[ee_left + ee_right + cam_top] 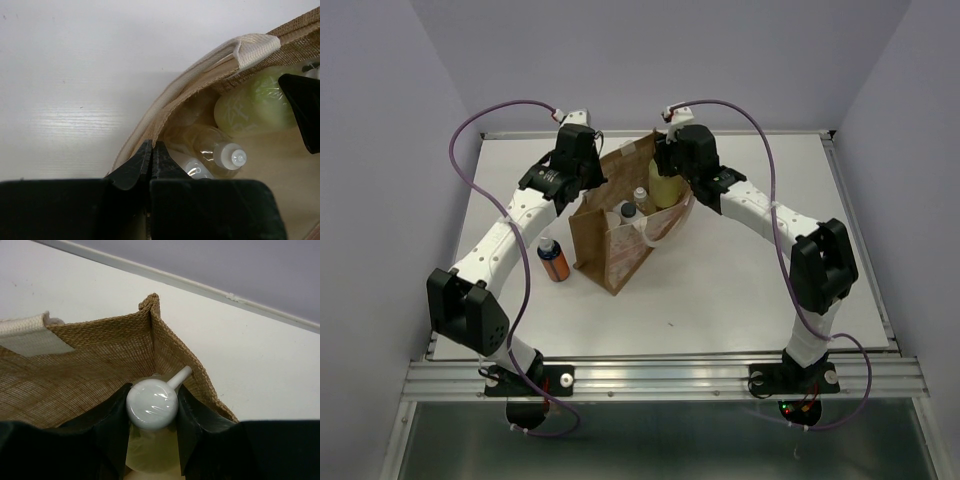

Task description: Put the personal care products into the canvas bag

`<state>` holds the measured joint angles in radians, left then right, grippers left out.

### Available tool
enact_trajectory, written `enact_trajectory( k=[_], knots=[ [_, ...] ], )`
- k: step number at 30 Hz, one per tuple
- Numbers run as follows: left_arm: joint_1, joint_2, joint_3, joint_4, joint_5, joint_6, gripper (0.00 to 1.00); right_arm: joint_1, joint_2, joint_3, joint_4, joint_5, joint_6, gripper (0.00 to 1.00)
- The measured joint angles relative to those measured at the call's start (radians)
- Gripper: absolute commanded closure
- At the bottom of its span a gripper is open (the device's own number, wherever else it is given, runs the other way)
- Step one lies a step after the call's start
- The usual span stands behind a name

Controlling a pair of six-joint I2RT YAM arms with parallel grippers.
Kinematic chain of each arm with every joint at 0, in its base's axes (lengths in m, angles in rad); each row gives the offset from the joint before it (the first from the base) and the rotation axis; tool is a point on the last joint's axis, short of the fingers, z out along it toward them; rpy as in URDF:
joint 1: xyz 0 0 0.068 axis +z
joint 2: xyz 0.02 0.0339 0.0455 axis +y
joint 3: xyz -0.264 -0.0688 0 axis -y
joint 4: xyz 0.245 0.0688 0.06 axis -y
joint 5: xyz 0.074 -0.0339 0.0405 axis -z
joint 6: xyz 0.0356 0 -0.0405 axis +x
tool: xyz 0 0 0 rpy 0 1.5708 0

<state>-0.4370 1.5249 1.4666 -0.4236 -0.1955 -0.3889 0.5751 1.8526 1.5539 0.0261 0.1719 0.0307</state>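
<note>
The right gripper (153, 396) had its jaws clamped on either side of the round white cap (152, 404) of the pale yellow-green bottle (150, 455). The bottle hung below them inside the mouth of the canvas bag (100, 355), close to one corner. The left gripper (151, 154) had its jaws pressed together on the bag's rim, where the cream strap (255, 47) ran down to them. Just beyond and below those jaws, down in the bag, lay the amber bottle (215, 150). Farther out, on the table (740, 280) beside the bag on the left arm's side, the orange bottle (553, 260) stood upright.
</note>
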Motion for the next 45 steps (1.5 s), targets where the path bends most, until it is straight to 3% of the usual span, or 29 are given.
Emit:
enact_trajectory(
  k=[16,20,21,29,33,34,35,37,45],
  knots=[
    [-0.001,0.020,0.026,-0.010,0.006,0.006,1.00,0.000,0.007,-0.019,0.032,0.019,0.001,0.99],
    [0.000,0.031,0.041,-0.017,0.005,0.007,1.00,0.000,0.006,-0.023,0.014,0.021,0.004,0.76],
    [0.000,0.033,0.042,-0.017,0.005,0.006,1.00,0.000,0.005,-0.031,0.013,0.019,0.004,0.66],
    [0.000,0.058,0.074,-0.031,0.005,0.006,1.00,0.000,-0.005,-0.076,-0.005,0.015,0.026,0.67],
    [0.000,0.058,0.074,-0.031,0.004,0.006,1.00,0.000,-0.003,-0.053,-0.044,0.016,0.032,0.59],
    [0.000,0.058,0.073,-0.031,0.004,0.006,1.00,0.000,-0.002,-0.048,-0.051,0.015,0.034,0.63],
    [0.000,0.058,0.073,-0.031,0.004,0.006,1.00,0.000,0.000,-0.044,-0.057,0.015,0.035,0.83],
    [0.000,0.058,0.074,-0.031,0.004,0.006,1.00,0.000,0.001,-0.043,-0.060,0.014,0.040,0.96],
    [0.000,0.064,0.077,-0.030,0.005,0.006,1.00,-0.003,-0.001,-0.149,0.108,-0.044,0.084,0.99]
  ],
)
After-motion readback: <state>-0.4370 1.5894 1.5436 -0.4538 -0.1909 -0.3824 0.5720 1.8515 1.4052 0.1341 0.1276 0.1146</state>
